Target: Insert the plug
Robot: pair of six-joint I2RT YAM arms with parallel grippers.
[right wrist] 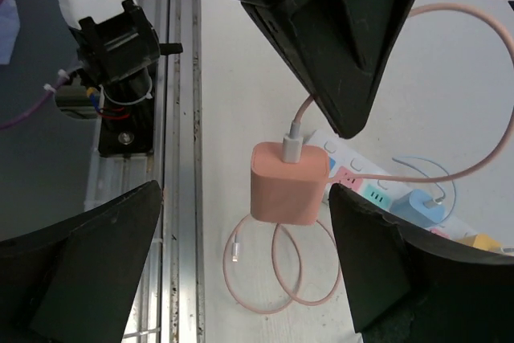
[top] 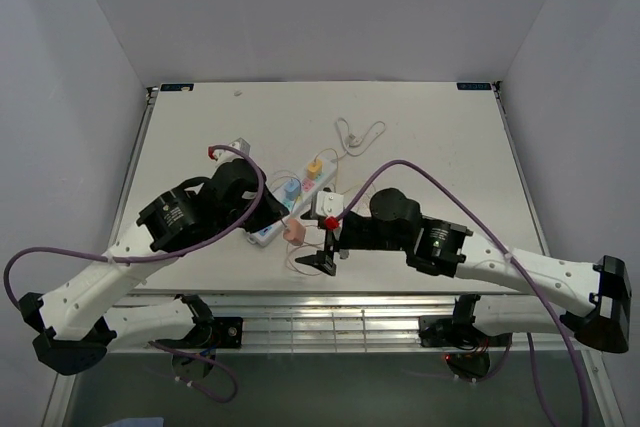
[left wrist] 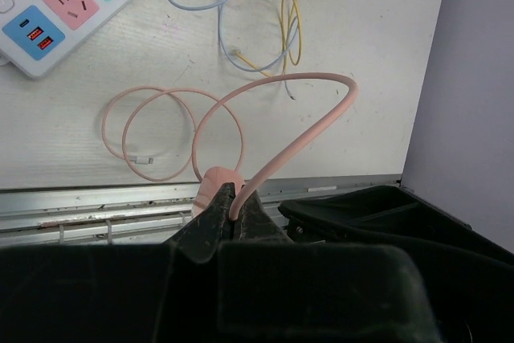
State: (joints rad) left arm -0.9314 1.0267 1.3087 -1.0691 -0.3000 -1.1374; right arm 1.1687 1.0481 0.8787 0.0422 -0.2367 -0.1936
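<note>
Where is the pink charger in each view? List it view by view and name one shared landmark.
Top external: pink charger at mid-table, toward the near edge.
Left wrist: low centre, mostly hidden behind the left fingers pinching its pink cable.
Right wrist: centre frame, cable leaving its top.
Shared landmark: white power strip.

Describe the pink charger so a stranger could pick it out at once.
On the white table, find the power strip with coloured sockets. Off its near end, below the left gripper pinching the pink cable, is the charger. It alone is a salmon-pink rounded block; the neighbouring plugs are blue and yellow.
</note>
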